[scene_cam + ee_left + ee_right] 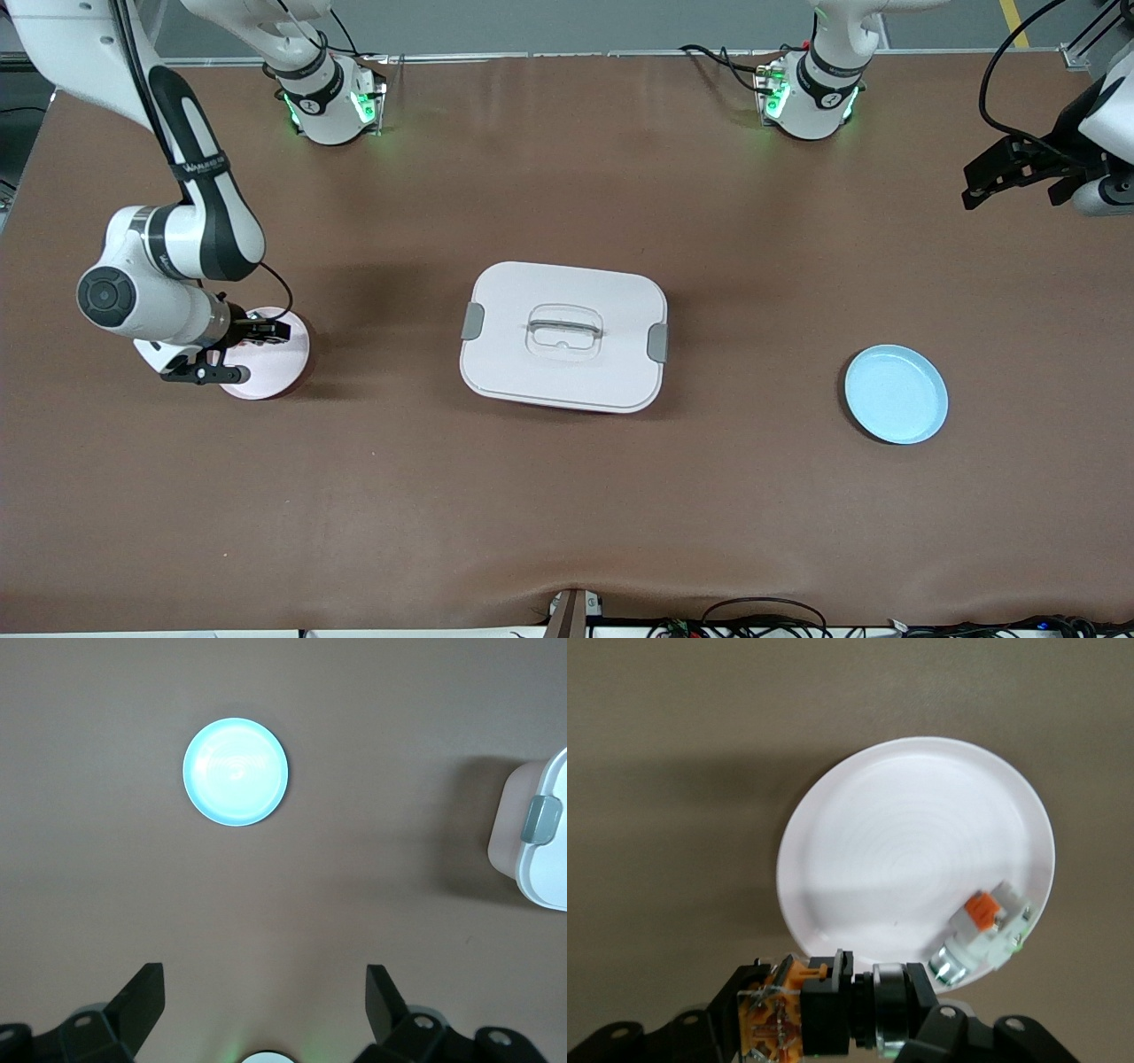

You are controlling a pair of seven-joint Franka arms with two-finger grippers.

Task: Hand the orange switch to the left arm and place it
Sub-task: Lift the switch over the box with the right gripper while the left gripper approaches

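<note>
My right gripper (833, 1014) is shut on the orange switch (819, 1010), a small black block with an orange part. It holds the switch just above the edge of a white plate (912, 842). In the front view the right gripper (232, 352) hangs over that plate (275, 359) at the right arm's end of the table. The box (564, 335) stands shut at the table's middle, and its latch end shows in the left wrist view (542, 828). My left gripper (1014, 188) is open and empty, up in the air over the left arm's end of the table; its own view (264, 985) shows bare table between the fingers.
A small white piece with an orange patch (983, 930) lies in the white plate at its rim. A light blue plate (896, 394) lies empty toward the left arm's end, nearer the front camera than the left gripper; it also shows in the left wrist view (235, 771).
</note>
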